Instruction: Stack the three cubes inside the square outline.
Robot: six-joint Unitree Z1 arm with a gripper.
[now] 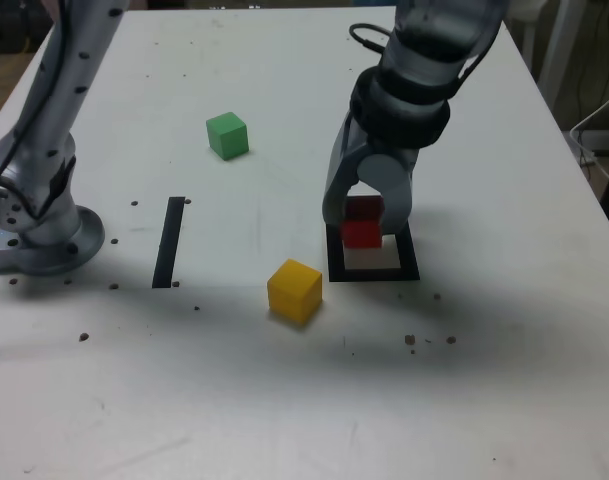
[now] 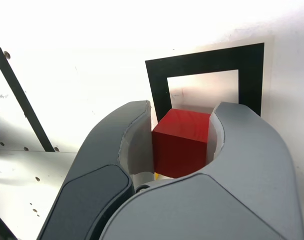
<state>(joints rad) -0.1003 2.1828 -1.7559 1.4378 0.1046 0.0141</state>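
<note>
My gripper (image 1: 364, 228) is shut on the red cube (image 1: 362, 224), holding it over the inside of the black square outline (image 1: 373, 272); whether the cube rests on the table or hangs just above it I cannot tell. In the wrist view the red cube (image 2: 180, 141) sits clamped between the two grey fingers (image 2: 134, 145), with the square outline (image 2: 159, 85) and its white centre just beyond. The yellow cube (image 1: 294, 290) lies on the table near the outline, on the exterior view's left of it. The green cube (image 1: 227, 135) sits farther back.
A straight black tape strip (image 1: 169, 241) lies at the exterior view's left, and shows as a strip (image 2: 22, 97) in the wrist view. The arm's grey base (image 1: 39, 235) stands at the table's left edge. Small dark specks dot the white table (image 1: 284, 400).
</note>
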